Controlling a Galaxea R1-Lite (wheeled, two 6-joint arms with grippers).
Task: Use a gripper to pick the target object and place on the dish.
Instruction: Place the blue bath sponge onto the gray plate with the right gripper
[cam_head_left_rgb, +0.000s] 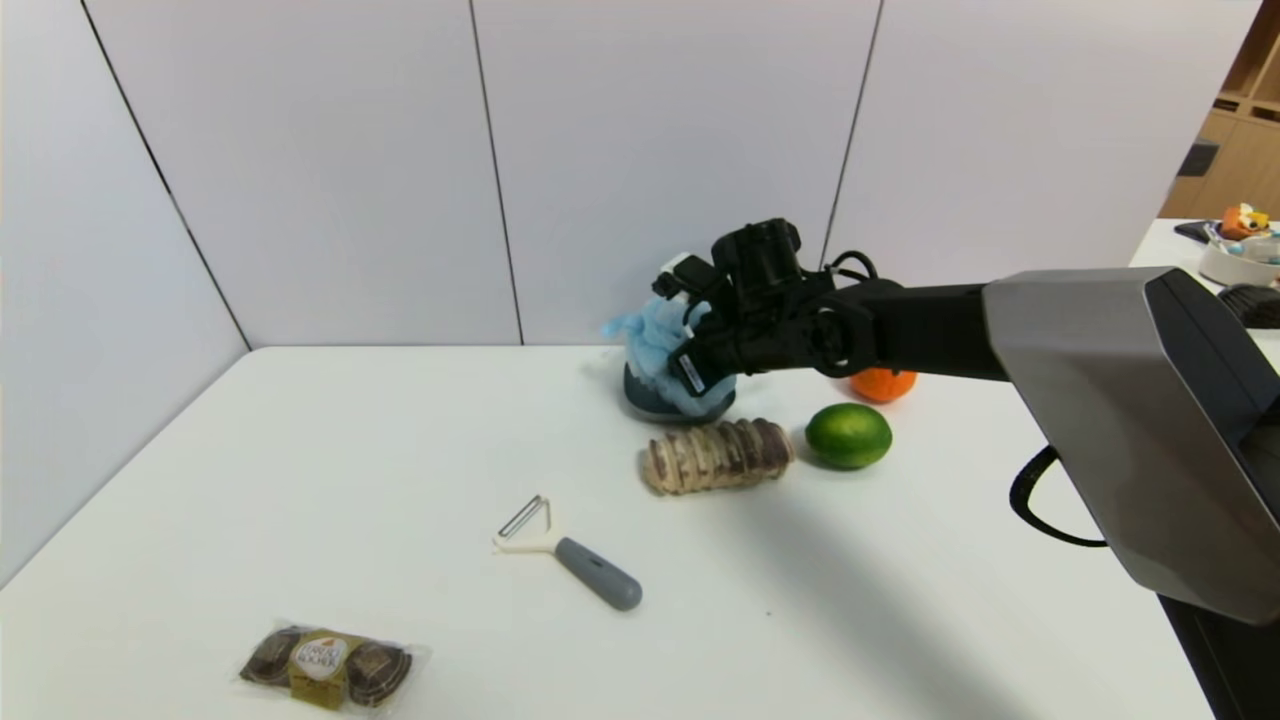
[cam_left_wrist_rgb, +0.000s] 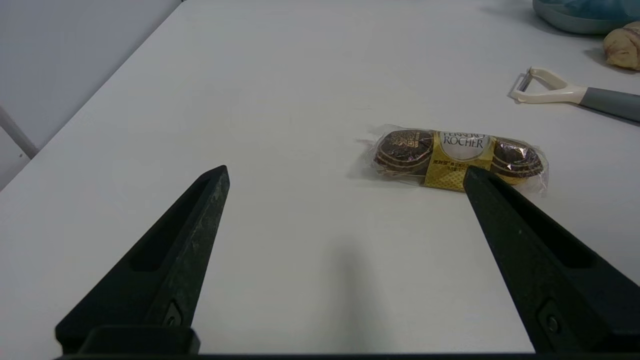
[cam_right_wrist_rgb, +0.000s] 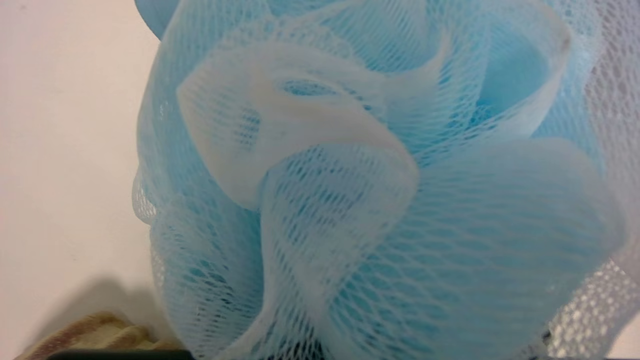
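Sitting on the dish at the tabletop's 12 o'clock, the light, squashy pouf wants a deep pinch through its gathered core; right gripper buried, grip hidden.

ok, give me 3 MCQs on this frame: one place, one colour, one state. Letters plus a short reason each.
1. Where is the bath pouf?
A. over the dish, at the right gripper
B. beside the peeler
C. on the chocolate pack

2. What colour is the peeler handle?
A. red
B. grey
C. green

3. What is the state of the left gripper?
A. shut on the chocolate pack
B. holding the lime
C. open, holding nothing

Answers:
1 A: the head view shows the blue mesh right above the grey-blue dish at the table's far side, behind the bread roll.
2 B: a grey handle with a cream head.
3 C: the left wrist view shows both fingers spread wide over bare table, the chocolate pack lying ahead of them.
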